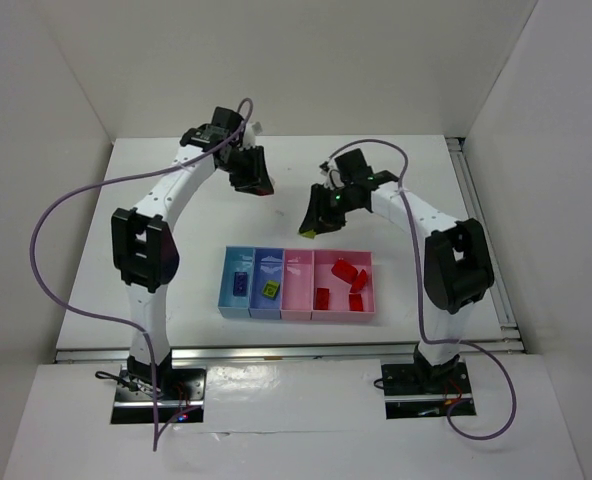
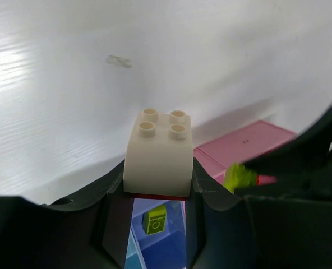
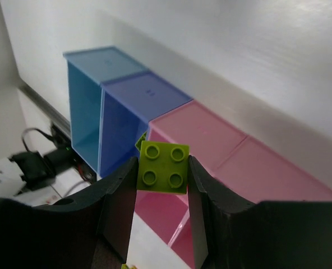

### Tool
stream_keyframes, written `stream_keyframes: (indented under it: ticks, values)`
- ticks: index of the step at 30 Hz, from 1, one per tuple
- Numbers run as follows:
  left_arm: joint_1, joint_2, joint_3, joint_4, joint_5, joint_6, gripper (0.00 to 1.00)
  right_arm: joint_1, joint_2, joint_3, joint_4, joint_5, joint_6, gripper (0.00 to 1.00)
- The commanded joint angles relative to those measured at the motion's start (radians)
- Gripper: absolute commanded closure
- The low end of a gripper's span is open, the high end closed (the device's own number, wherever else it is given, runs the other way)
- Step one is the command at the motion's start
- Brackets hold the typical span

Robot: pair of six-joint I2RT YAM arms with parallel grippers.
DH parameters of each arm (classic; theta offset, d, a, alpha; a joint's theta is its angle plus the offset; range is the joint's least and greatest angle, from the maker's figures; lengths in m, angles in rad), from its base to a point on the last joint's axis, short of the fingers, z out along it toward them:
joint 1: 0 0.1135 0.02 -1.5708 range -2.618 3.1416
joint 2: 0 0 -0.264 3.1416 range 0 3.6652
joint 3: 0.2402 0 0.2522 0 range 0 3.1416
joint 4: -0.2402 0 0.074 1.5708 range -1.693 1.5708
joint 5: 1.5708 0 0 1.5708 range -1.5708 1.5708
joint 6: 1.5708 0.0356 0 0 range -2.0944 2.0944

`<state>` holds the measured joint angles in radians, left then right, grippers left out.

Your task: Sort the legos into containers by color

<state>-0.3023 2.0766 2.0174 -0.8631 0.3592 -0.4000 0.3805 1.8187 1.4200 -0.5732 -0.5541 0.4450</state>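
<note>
The left end effector pinches a cream brick and the right end effector a green brick by their flat sides, both likely light, stiff and slippery, held at twelve o'clock from the trays.

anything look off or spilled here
Nothing stands out. The four trays sit in a straight row, three with bricks inside and one empty. The left tool holds a cream brick, the right tool a yellow-green brick.

walls: plain white, three sides | table: white | light: even
</note>
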Motion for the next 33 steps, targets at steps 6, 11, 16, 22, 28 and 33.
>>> stream_keyframes:
  ticks: [6, 11, 16, 22, 28, 33]
  values:
    - [0.037, -0.033, 0.000, -0.019, -0.065, -0.094, 1.00, 0.196, 0.053, 0.178, -0.088, 0.075, -0.154, 0.88]
    - [0.071, -0.043, -0.011, -0.019, -0.043, -0.094, 1.00, 0.271, 0.123, 0.255, -0.146, 0.117, -0.201, 0.84]
    - [0.109, -0.013, 0.047, -0.028, -0.020, -0.112, 1.00, 0.325, 0.156, 0.287, -0.192, 0.151, -0.226, 0.72]
    - [0.118, 0.014, 0.099, -0.028, 0.012, -0.122, 1.00, 0.334, 0.146, 0.277, -0.215, 0.180, -0.246, 0.28]
    - [0.118, 0.025, 0.099, -0.028, 0.049, -0.112, 1.00, 0.307, 0.058, 0.261, -0.185, 0.230, -0.218, 0.35]
    - [0.118, 0.049, 0.099, -0.016, 0.210, -0.039, 1.00, 0.125, -0.094, 0.125, -0.013, 0.120, -0.125, 0.50]
